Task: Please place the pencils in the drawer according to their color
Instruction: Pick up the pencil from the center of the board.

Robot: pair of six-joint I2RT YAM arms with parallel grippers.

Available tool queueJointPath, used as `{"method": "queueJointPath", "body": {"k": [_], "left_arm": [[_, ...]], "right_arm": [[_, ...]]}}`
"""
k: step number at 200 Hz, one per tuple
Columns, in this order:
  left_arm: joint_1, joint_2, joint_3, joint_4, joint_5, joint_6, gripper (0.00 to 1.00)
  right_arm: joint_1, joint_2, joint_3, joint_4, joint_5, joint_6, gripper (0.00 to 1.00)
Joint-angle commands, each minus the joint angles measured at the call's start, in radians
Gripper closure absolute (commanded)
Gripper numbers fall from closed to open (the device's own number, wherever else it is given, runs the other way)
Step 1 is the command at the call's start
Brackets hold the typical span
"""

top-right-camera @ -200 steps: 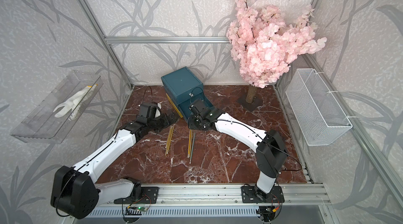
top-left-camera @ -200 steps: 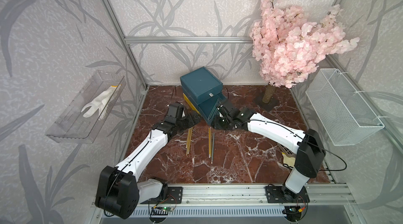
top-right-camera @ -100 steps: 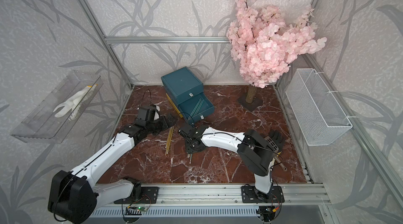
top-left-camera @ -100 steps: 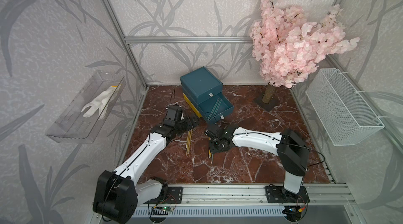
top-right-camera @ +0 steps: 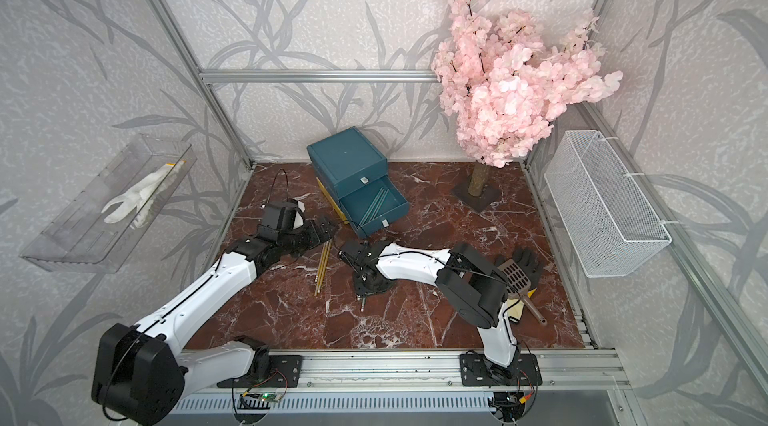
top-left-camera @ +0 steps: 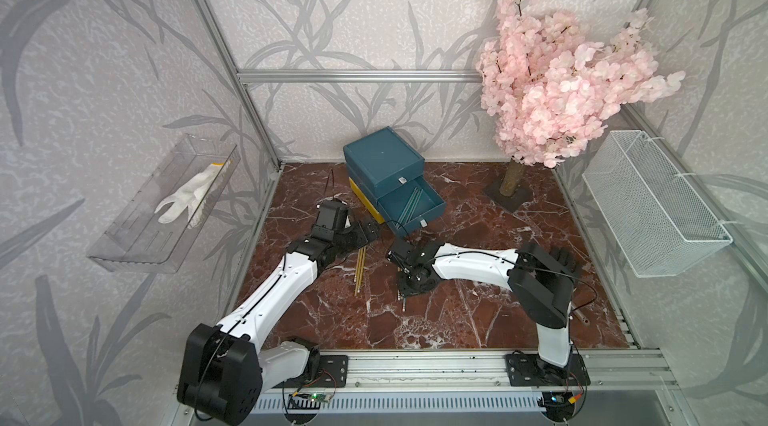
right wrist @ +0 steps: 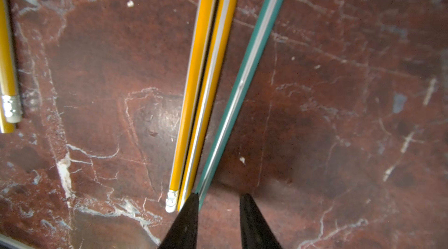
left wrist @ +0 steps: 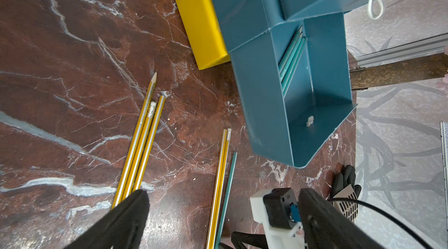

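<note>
Both top views showed the drawer (top-left-camera: 384,162), its middle teal tier (top-left-camera: 434,209) pulled out with teal pencils (top-left-camera: 411,204) inside. Left wrist view: the left gripper (left wrist: 223,221) gaped wide, one finger over three yellow pencils (left wrist: 143,143). Right wrist view: the right gripper (right wrist: 219,196), narrowly parted and empty, hid the end of a teal pencil (right wrist: 242,85) beside two yellow pencils (right wrist: 206,78).

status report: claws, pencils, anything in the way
Left claw open, empty. Right claw open at teal pencil's end. Drawer open, teal pencils inside. Yellow pair close beside.
</note>
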Motion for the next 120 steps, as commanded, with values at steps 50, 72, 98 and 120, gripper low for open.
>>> {"method": "queueJointPath", "body": {"k": [50,72,98,120], "left_arm": [[0.006,0.007,0.002,-0.008,-0.006,0.015,0.00],[0.006,0.005,-0.001,-0.006,-0.006,0.017,0.00],[0.006,0.003,-0.002,-0.007,-0.007,0.016,0.00],[0.006,0.005,0.002,-0.008,-0.007,0.015,0.00]], "right_arm": [[0.005,0.052,0.041,-0.033,-0.003,-0.018,0.70],[0.005,0.053,0.035,-0.063,0.021,-0.023,0.72],[0.004,0.045,0.021,-0.110,0.065,-0.030,0.74],[0.003,0.025,-0.003,-0.138,0.107,-0.031,0.75]]}}
